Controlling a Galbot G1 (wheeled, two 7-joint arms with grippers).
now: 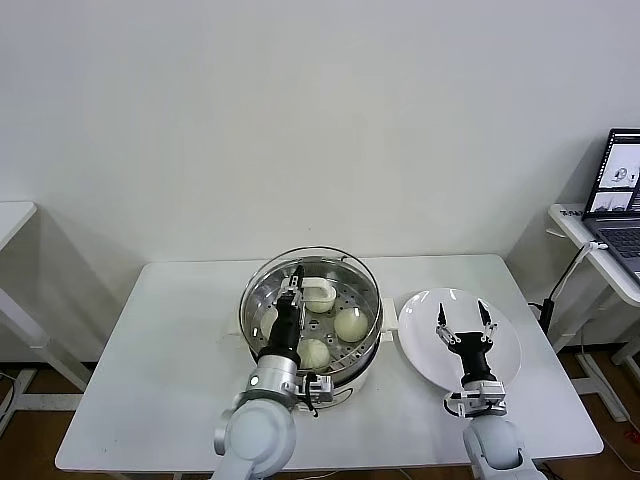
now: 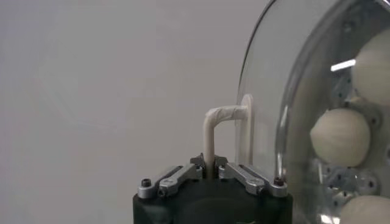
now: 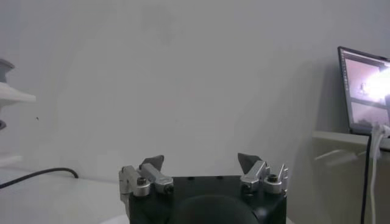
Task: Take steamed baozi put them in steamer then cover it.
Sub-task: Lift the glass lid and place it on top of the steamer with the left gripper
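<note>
**Inspector:** Steamed baozi were inside the steamer, resting on its perforated tray. I counted three clearly in the head view, one toward the right side of the pot, one at the near edge, and one partly hidden behind the left arm. A fourth could not be confirmed.

**Clerk:** And the steamer itself?

**Inspector:** It stood at the middle of the white table, upright. The cover was over the pot's mouth, glass with a metal rim; whether it was fully seated or tilted could not be told. Its whitish handle showed plainly in the left wrist view.

**Clerk:** Condition of the left gripper?

**Inspector:** The left gripper was over the steamer, jaws closed tight on that handle, the handle's bar passing between them.

**Clerk:** The right side?

**Inspector:** The right gripper hovered above the flat white plate, jaws spread wide and holding nothing. The plate lay just beside the steamer on its right.

**Clerk:** Anything further afield?

**Inspector:** A laptop sat open on a side desk to the far right, well apart from the work, with a cable hanging from it.
</note>
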